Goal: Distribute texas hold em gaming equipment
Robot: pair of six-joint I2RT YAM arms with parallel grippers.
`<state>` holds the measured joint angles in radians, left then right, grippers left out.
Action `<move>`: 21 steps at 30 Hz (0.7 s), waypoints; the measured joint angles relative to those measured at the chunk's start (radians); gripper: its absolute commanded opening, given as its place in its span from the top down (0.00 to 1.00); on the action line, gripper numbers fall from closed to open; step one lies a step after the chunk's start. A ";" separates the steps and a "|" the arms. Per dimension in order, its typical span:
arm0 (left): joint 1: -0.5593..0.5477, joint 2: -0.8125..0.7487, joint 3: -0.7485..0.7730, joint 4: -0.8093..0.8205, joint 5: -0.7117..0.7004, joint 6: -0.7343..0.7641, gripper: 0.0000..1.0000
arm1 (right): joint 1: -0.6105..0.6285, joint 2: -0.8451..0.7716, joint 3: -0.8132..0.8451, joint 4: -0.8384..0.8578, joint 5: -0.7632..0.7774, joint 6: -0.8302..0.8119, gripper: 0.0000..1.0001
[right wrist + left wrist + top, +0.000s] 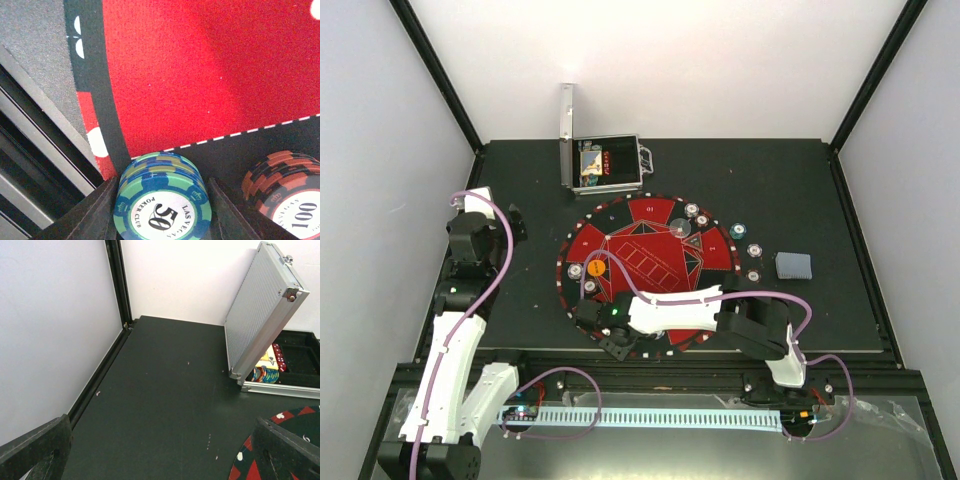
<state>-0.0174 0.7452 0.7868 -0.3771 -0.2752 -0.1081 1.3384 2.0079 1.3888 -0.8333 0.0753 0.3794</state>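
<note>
The right claw [162, 212] straddles the green-and-blue 50 stack [161, 176], and that stack stands on the dark band of the mat [200, 75], just beside the brown-red 100 stack [282, 187]. The fingers hug its sides, but clamped or loose, nobody can tell. Best play: part evenly, rise straight, don't brush the neighbour. The left claw [165, 460] hangs wide apart, well away.
</note>
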 measured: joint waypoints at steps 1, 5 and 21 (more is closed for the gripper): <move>0.000 0.000 0.000 0.000 0.000 0.000 0.01 | 0.000 0.000 0.000 0.000 0.000 0.001 0.49; 0.000 0.000 0.000 0.000 0.000 0.000 0.01 | -0.004 0.000 -0.002 0.001 0.000 0.002 0.48; -0.004 0.000 0.000 0.000 0.000 0.000 0.01 | -0.012 -0.061 -0.044 0.022 0.000 -0.004 0.39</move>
<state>-0.0212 0.7452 0.7868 -0.3767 -0.2752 -0.1081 1.3262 1.9465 1.3449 -0.8116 0.0750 0.3756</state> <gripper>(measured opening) 0.990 0.589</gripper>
